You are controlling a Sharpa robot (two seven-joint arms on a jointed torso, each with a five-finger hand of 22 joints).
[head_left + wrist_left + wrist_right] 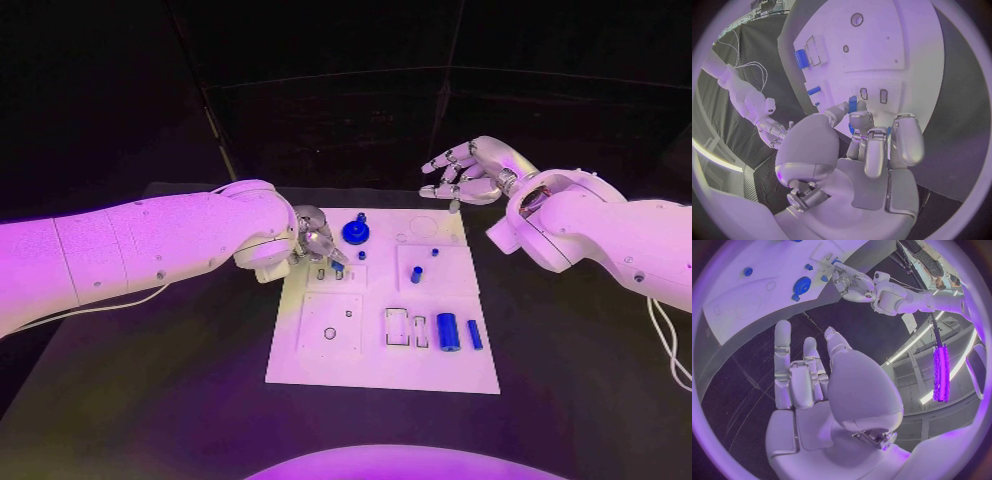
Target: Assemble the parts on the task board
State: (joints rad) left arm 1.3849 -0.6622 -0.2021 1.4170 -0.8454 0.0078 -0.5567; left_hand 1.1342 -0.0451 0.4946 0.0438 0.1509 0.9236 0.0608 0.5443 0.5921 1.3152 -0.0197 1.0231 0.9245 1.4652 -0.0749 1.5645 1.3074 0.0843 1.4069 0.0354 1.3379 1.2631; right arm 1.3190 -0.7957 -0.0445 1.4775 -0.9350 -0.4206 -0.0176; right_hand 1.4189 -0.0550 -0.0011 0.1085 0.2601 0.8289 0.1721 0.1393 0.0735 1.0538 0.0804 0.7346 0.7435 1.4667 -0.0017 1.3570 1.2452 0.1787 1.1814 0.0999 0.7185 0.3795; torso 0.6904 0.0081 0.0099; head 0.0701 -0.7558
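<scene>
1. The left robot hand (315, 240) reaches over the far-left part of the task board (325, 365). In the left wrist view it pinches a small blue peg (852, 104) between thumb and a fingertip, just above two small slots (873, 94). Judging by that pose, it holds the peg upright to seat it there.

2. Just beyond its fingers stands a round blue knob-like part (355, 234), already on the board. Farther toward the right robot hand, two short blue pegs (417, 274) stand in the white plate.

3. Well on the near side of the left robot hand lie a blue cylinder (447, 331) and a slimmer blue bar (475, 334), beside rectangular recesses, apparently waiting their turn. The parts look like smooth, hard plastic; the board is flat, matte and rigid.

4. The right robot hand (469, 172) hovers past the board's far corner above the black tabletop (144, 400), fingers loosely curled and apart, holding nothing, likely kept clear.
</scene>
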